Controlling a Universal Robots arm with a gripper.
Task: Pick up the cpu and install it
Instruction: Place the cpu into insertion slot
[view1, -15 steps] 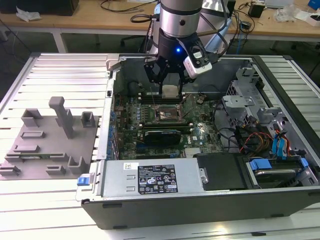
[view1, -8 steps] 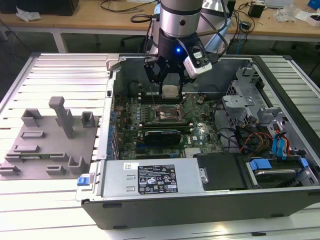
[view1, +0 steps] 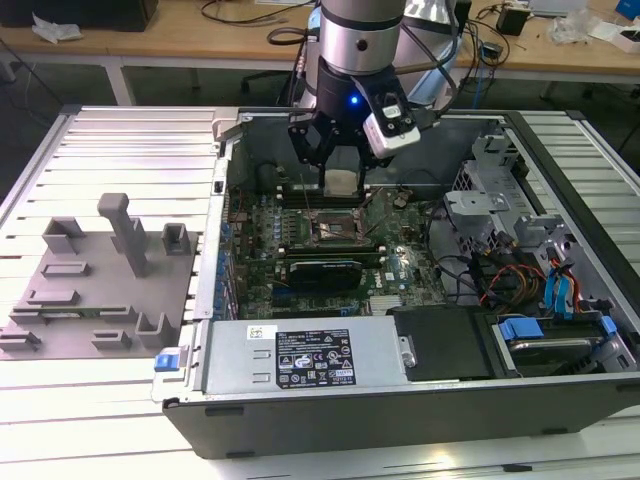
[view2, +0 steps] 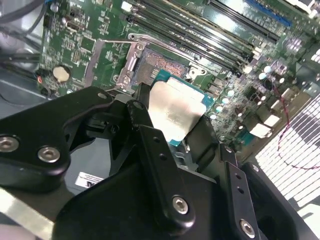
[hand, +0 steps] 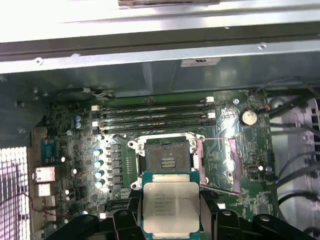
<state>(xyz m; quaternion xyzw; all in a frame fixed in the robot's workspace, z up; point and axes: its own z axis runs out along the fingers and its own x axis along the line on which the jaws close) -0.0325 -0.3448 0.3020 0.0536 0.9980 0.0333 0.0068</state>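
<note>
One cpu, pinched at its edges in the closed gripper, hangs above the board's middle near the open socket; install seems in hand, calling for square, level alignment

A wooden bench strewn with cables stands behind.

Grey tray lies on the slatted table; open computer case beside it.

The cpu is a flat square chip, silvery top, green rim. It hangs held between the gripper's fingers, just beside the open socket.
</note>
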